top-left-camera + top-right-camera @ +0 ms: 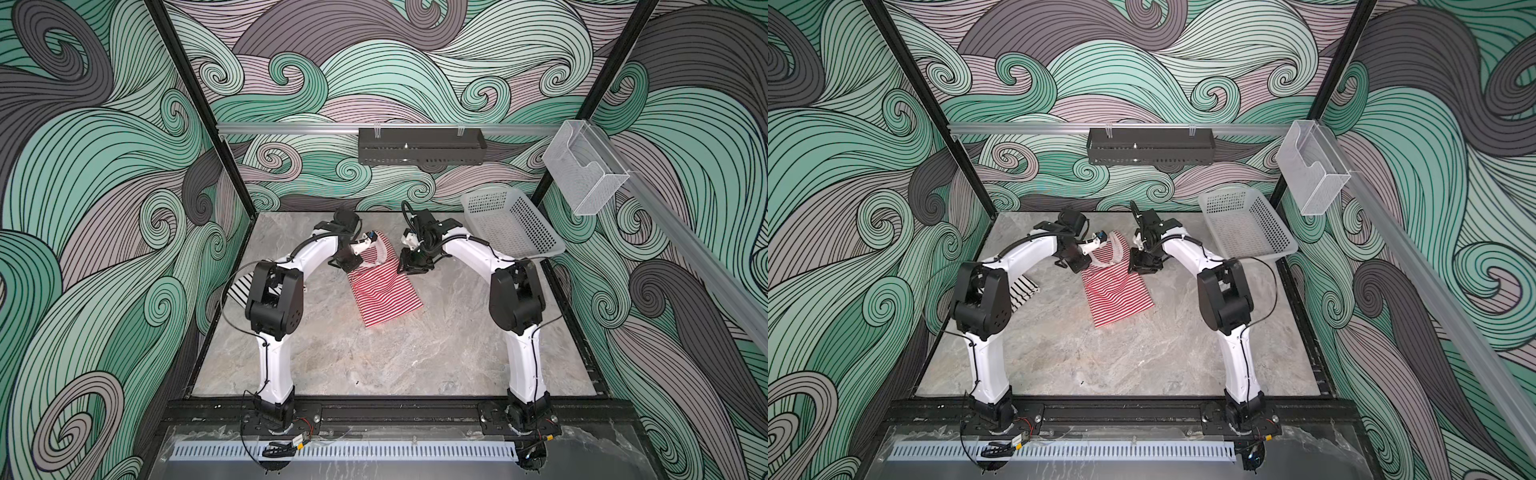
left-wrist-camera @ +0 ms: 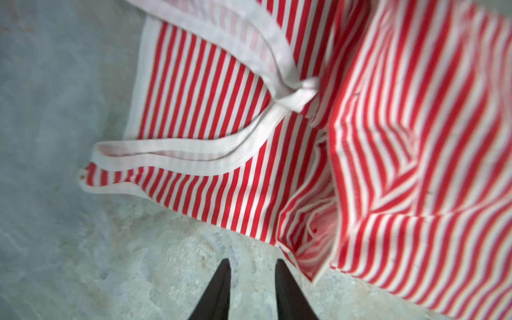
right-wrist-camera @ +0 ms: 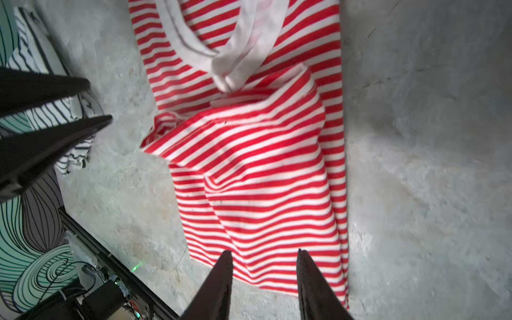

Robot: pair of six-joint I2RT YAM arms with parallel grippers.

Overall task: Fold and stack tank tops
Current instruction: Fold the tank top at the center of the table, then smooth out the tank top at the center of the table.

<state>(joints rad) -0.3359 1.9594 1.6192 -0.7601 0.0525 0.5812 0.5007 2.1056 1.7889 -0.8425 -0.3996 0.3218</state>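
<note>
Red and white stripes cover the red-and-white tank top [image 1: 384, 293], which lies near the middle of the grey marbled table [image 1: 374, 365], set at a slant. It is folded into a long, narrow shape. Its white-trimmed neck and straps are at the far end, bunched and crossing one another. In the right wrist view a loose flap of the red-and-white tank top [image 3: 263, 166] is doubled over the body, rumpled, with a stitched edge showing just below the white trim. The left wrist view is blurred but shows white straps looping across the stripes.

The left gripper [image 2: 252, 263] has its two black fingers parted by a modest gap with nothing between them. Only bare table shows beneath them, and the edge of the striped cloth lies just beside one finger. The right gripper [image 3: 264, 253] is likewise partly open and grips nothing. Its fingertips are up in the air, clear of the cloth. In a top view the two grippers appear on either side of the strap end.

The black-and-white tank top [image 1: 240, 286] lies at the table's left edge, well apart from the red one and mostly hidden behind the left arm's elbow. A white perforated basket [image 1: 555, 249] sits at the far right corner.
</note>
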